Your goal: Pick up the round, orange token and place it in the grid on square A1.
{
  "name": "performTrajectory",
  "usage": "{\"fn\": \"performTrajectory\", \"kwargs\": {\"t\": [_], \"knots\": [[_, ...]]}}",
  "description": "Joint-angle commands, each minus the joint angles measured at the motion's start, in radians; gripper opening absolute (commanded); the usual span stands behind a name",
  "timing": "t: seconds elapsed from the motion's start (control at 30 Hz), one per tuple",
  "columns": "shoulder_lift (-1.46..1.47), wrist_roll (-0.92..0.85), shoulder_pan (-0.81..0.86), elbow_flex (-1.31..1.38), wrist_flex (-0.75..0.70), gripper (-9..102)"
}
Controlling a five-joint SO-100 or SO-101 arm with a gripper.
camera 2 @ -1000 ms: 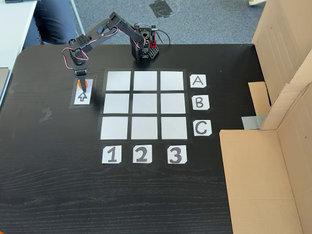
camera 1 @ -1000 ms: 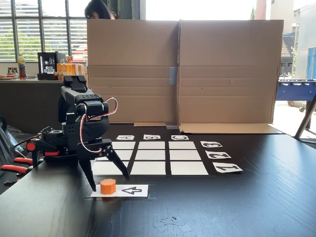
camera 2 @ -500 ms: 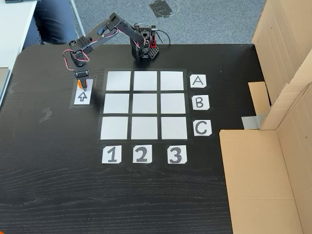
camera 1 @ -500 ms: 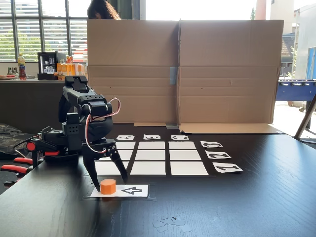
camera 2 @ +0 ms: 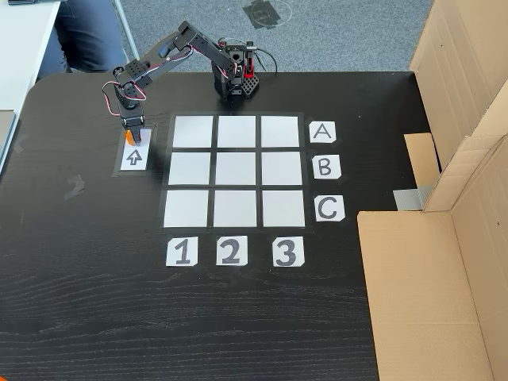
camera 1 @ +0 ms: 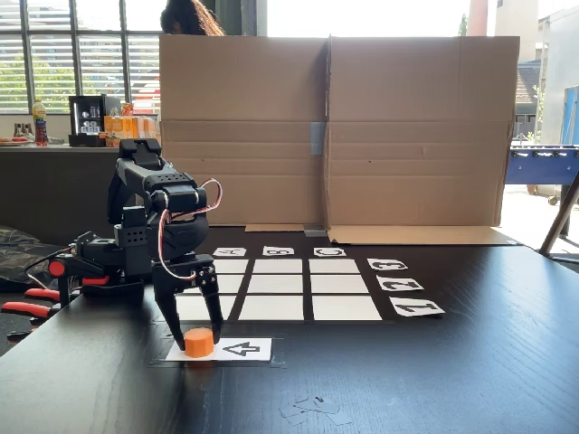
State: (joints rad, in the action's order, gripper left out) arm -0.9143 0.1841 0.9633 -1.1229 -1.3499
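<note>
table (camera 2: 95,302) dark wood, cardboard (camera 1: 335,127) standing at its far edge in a fixed view. grid (camera 2: 235,171) taped flat at centre; a1 (camera 2: 193,132) blank. arm (camera 2: 171,54) reached toward 9 o'clock of the grid. gripper (camera 1: 196,333) pointed down, fingers narrowed about the token (camera 1: 199,342), contact unclear. token sat on the arrow card (camera 1: 237,349), at its 12 o'clock end.

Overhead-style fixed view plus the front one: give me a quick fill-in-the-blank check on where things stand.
1. The small bright orange plastic token sits on the white card printed with a black ____.
2. The black gripper has its jaws on either side of the ____.
3. The three-by-three white paper grid holds ____ tokens.

Missing words: arrow; token; no
</note>
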Motion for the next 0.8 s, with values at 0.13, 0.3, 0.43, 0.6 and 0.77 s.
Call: {"fn": "performTrajectory", "kwargs": {"t": [0.13,0.3,0.43,0.6,0.77], "knots": [[-0.074,-0.002,0.006,0.072,0.009,11],[-0.186,-0.002,0.023,0.067,-0.017,10],[-0.298,-0.005,0.037,0.054,-0.072,10],[-0.492,-0.012,0.049,-0.084,-0.091,10],[-0.762,-0.021,0.044,-0.298,-0.091,10]]}}
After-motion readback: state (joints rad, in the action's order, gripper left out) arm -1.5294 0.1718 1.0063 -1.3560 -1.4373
